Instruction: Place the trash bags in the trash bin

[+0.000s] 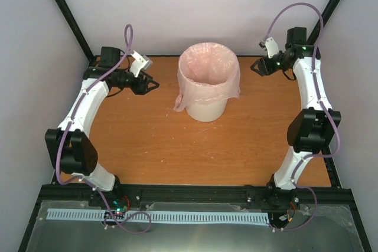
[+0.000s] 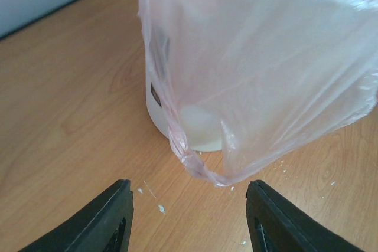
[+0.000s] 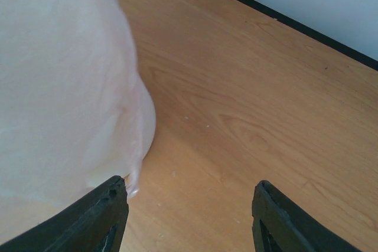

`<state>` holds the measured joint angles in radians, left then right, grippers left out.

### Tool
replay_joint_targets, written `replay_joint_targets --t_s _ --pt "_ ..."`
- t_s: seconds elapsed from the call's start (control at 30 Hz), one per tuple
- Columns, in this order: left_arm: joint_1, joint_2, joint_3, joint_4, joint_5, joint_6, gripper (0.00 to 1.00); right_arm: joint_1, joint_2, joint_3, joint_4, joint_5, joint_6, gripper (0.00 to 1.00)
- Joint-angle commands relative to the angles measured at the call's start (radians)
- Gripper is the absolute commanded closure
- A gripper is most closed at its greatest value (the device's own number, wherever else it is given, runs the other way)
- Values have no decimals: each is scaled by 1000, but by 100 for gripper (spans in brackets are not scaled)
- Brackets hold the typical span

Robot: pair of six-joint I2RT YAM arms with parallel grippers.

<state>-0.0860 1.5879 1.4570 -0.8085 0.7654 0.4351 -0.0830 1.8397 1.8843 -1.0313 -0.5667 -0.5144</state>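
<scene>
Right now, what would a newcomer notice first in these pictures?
First comes the white trash bin, standing mid-table on the wooden table, toward the back wall. The pale pink trash bag lines it, folded over the rim and hanging down the outside. The left tool and the right tool wait open, one on each side of the bin.

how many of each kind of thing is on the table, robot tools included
pink trash bag, draped over the bin's rim: 1
white trash bin: 1
open tools, left tool and right tool: 2
total: 4
</scene>
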Motion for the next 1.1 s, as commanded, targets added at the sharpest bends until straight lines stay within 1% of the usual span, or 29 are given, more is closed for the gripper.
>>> replay_joint_targets --t_s 0.0,0.1,0.2,0.37,0.5,0.67,0.73,0.8,0.9,1.07 --pt "-2 -75 71 -62 -5 72 45 3 90 75 22 26 38 42" --pt "-2 -93 89 -105 -23 97 43 22 130 116 23 16 34 42" --pt "-1 -107 88 -124 -59 111 42 54 161 140 22 -4 35 42" --pt "-1 -114 82 -123 -91 99 42 97 167 126 12 -65 51 42" --pt "-1 -114 115 -131 -115 84 41 135 91 0 6 -132 59 42" --pt "-1 -102 128 -80 -220 32 40 235 -44 -180 4 -189 76 42" --pt "-2 -88 147 -69 -249 7 40 292 -104 -260 4 -196 76 42" --pt "-1 -70 174 -61 -267 -19 40 318 -171 -327 6 -204 70 42" --pt "-1 -65 200 -34 -280 -44 39 316 -215 -395 3 -167 62 42" --pt "-1 -54 248 -5 -294 -69 35 256 -246 -413 -13 -136 31 42"
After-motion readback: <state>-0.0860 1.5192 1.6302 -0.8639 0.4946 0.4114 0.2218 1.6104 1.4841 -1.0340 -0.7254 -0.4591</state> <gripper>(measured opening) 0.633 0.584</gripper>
